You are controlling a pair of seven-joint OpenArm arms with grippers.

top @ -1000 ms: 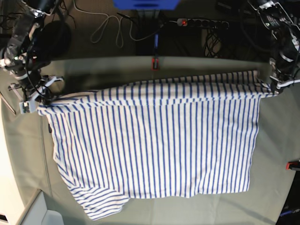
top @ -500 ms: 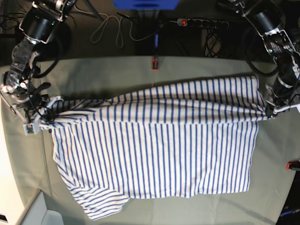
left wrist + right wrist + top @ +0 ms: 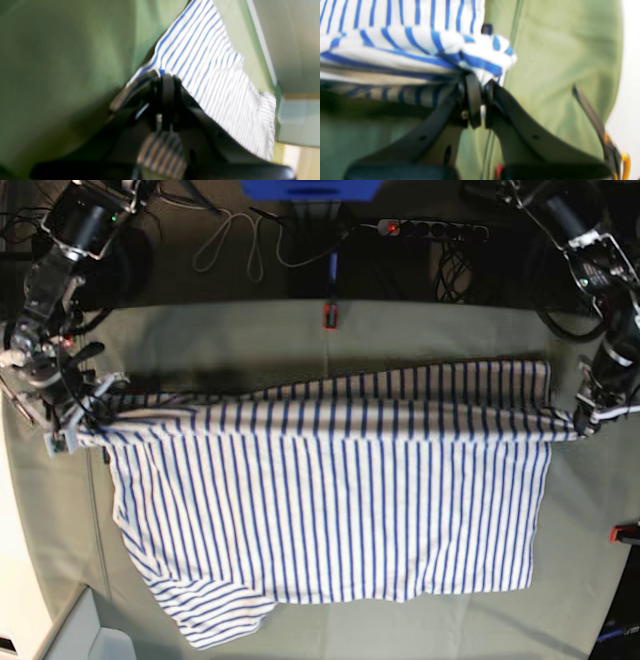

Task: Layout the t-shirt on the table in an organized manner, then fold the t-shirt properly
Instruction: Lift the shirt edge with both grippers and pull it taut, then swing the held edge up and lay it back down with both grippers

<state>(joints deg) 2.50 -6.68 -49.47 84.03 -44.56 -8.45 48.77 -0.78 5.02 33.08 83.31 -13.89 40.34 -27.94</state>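
The white, blue-striped t-shirt [image 3: 330,500] lies spread across the grey-green table [image 3: 300,330], one sleeve at the near left. Its far edge is lifted and doubled over as a taut band between both grippers. My left gripper [image 3: 585,420] is shut on the shirt's corner at the right of the base view. In the left wrist view the left gripper [image 3: 166,80] pinches striped cloth [image 3: 212,75]. My right gripper [image 3: 78,432] is shut on the opposite corner at the left. The right wrist view shows the right gripper [image 3: 480,85] clamped on bunched fabric [image 3: 407,42].
A red clamp [image 3: 330,315] sits on the table's far edge and another [image 3: 625,532] on the right edge. Behind the table are a power strip [image 3: 430,228], white cables [image 3: 235,240] and a blue object [image 3: 310,188]. A pale box [image 3: 90,635] stands at the near left.
Both grippers have carried the shirt's far edge towards the near side, the left one farther. The lifted band now lies lower over the shirt's body and is stretched straighter.
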